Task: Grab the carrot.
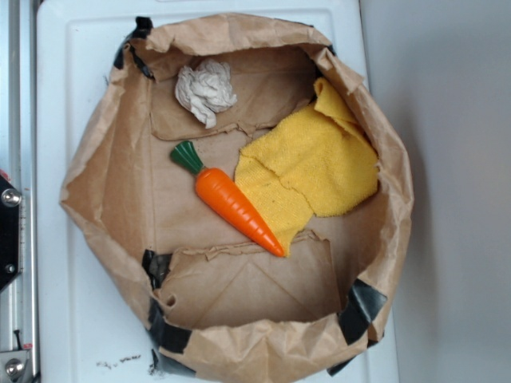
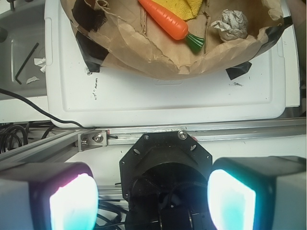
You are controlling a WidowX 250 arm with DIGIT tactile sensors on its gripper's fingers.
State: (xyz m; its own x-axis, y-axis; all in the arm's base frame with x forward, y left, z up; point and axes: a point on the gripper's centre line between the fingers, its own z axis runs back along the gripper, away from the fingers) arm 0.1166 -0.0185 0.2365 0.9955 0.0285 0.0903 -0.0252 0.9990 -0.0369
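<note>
Carrot (image 1: 235, 202) lies diagonal at centre of exterior frame, on floor of paper bag (image 1: 104, 199), green stem upper left, tip lower right touching yellow cloth (image 1: 315, 167). Crumpled paper (image 1: 205, 90) up top, apart. In wrist view I see my tool (image 2: 152, 194) at bottom of frame, pads (image 2: 230, 199) spread wide, empty, well short of bag over rail (image 2: 192, 135) beside white worktop (image 2: 168, 100). Risks, my judgement: glossy tapered body squirts out if I pinch near tip; pad snags cloth edge; descent clips raised bag rim and drags bag.
</note>
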